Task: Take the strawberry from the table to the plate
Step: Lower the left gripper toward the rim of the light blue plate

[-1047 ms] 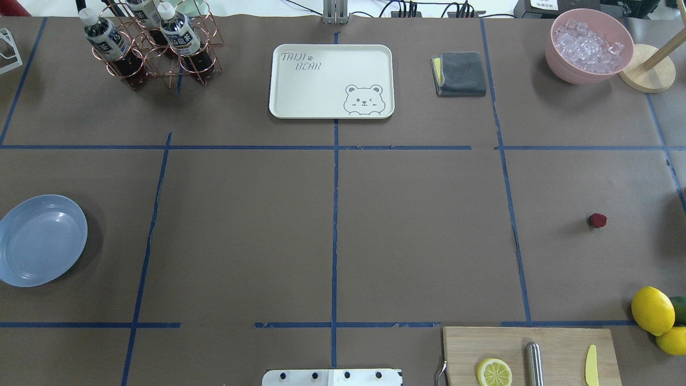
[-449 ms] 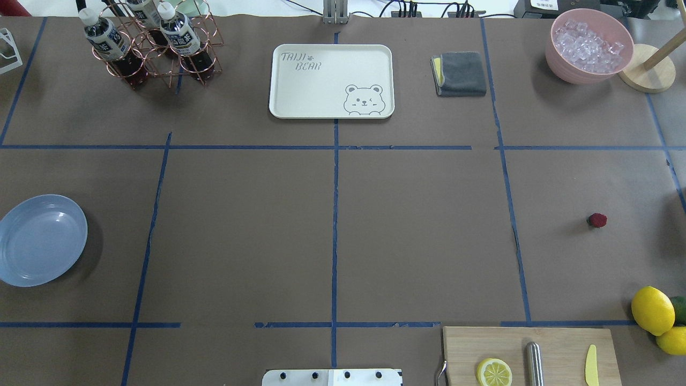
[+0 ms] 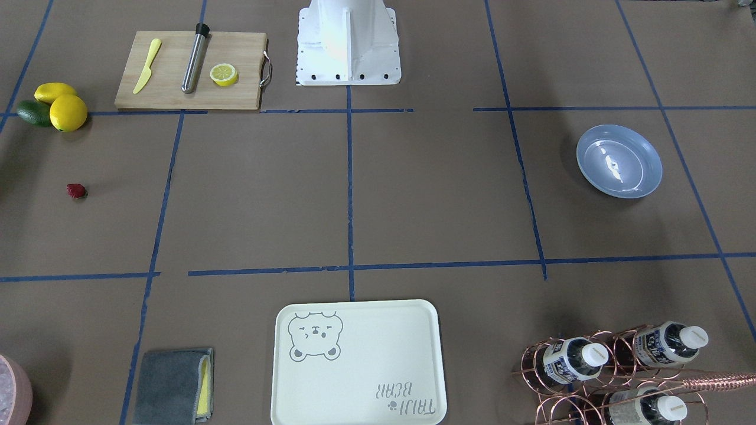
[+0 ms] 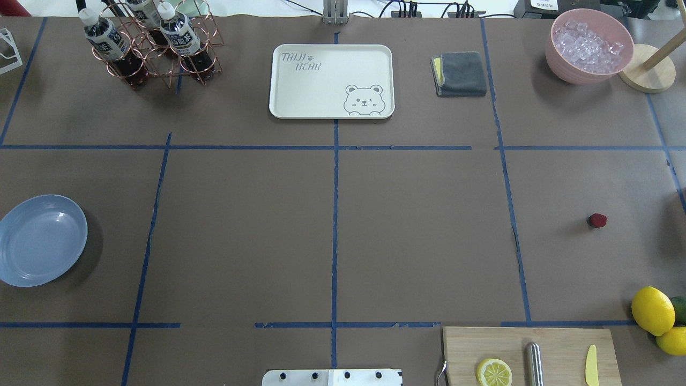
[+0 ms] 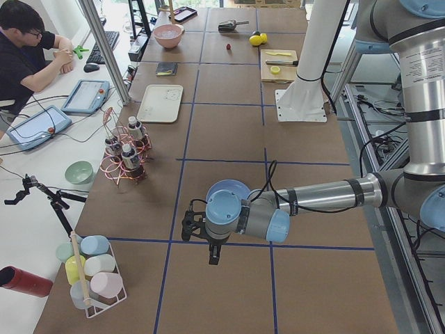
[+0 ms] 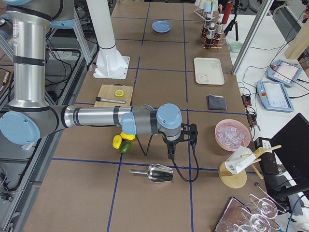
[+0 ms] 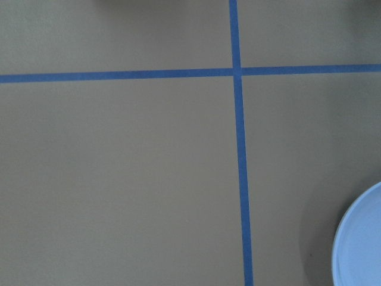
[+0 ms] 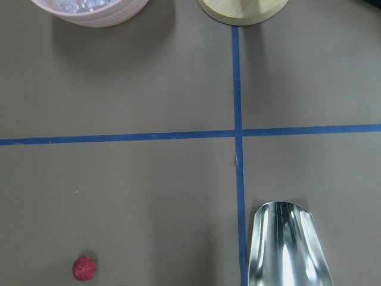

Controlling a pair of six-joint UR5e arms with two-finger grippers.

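The strawberry (image 4: 596, 220), small and dark red, lies alone on the brown table (image 4: 418, 236) at the right; it also shows as the strawberry (image 3: 76, 190) in the front view and the strawberry (image 8: 84, 268) low left in the right wrist view. The pale blue plate (image 4: 40, 239) sits empty at the far left edge, its rim (image 7: 360, 244) in the left wrist view. My left gripper (image 5: 186, 226) hovers just beyond the plate (image 5: 226, 188). My right gripper (image 6: 192, 133) hangs past the lemons. Both show only in side views, and both are open.
A cream bear tray (image 4: 331, 80), a bottle rack (image 4: 155, 45), a grey cloth (image 4: 460, 73) and a pink bowl of ice (image 4: 589, 45) line the far side. Lemons (image 4: 652, 310) and a cutting board (image 4: 563, 343) sit near right. A metal scoop (image 8: 289, 244) lies beside the strawberry. A person (image 5: 28, 49) sits at a side desk.
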